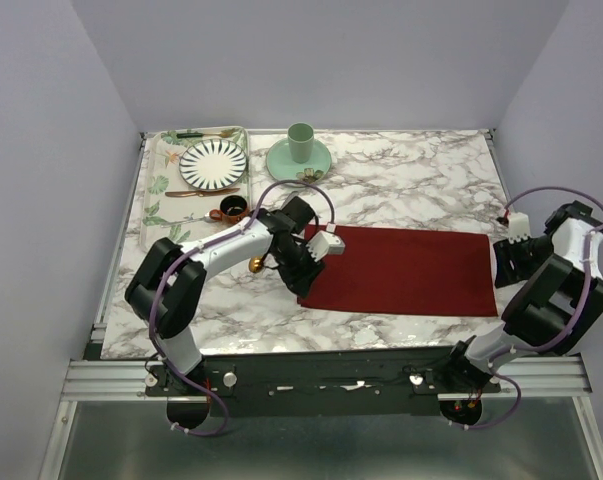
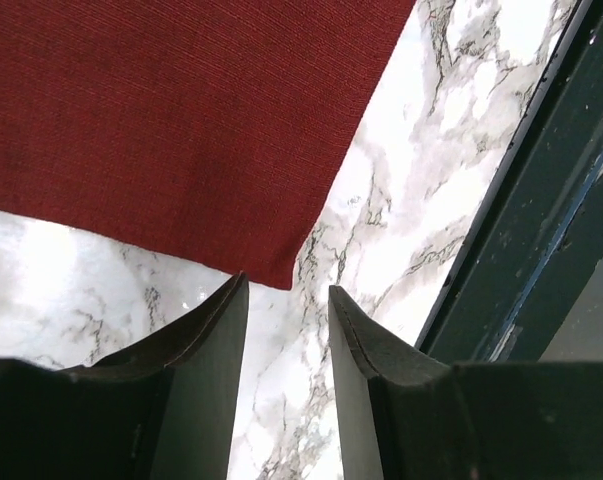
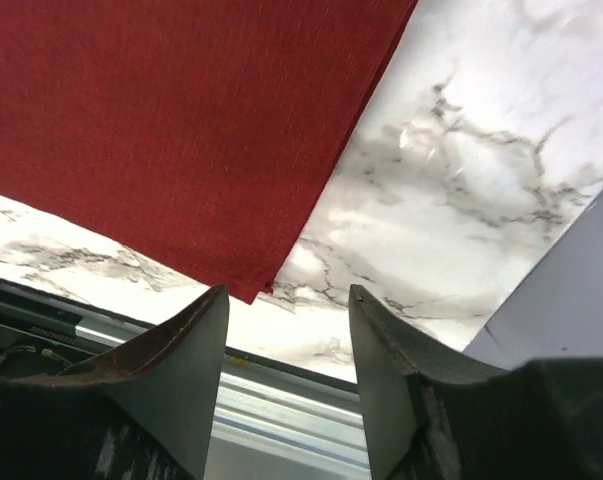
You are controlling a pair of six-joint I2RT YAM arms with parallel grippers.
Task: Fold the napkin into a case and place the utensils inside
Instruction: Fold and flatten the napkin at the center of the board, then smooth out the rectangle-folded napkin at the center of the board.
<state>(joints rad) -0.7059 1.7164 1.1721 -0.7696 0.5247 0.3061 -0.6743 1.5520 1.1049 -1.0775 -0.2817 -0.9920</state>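
At the napkin's (image 1: 396,270) two short ends, one gripper each. The napkin lies flat on the marble table (image 1: 421,190) as a wide dark red rectangle, long axis left to right. By my reading it is not yet a narrow case, so at least one more fold is due.

Left gripper (image 2: 286,290): jaws apart, nothing between them, just off the napkin's near left corner. The corner tip points at the gap but is not pinched.

Right gripper (image 3: 287,292): jaws apart, empty, just off the napkin's near right corner. The cloth edge there shows two layers, slightly offset.

Utensils: a gold spoon (image 1: 255,265), as I judge it, lies just left of the napkin, partly under the left arm (image 1: 221,245). The knife was not found in any view.

Risks from here:
1. A pinch at either corner takes only the top layer. Cause: the offset edges. Result: the existing fold peels open instead of the whole stack lifting.
2. The two corners rise unevenly. Cause: one gripper closing short of the cloth. Result: a skewed fold, and a case too crooked to take the utensils.
3. The cloth slides rather than creases. Cause: the glossy marble gives a soft napkin little grip.
4. The spoon gets knocked or dragged. Cause: the left arm sits right over it, so any sweep toward the napkin could push it under the cloth.
5. Loose layers may spring up with nothing holding them.
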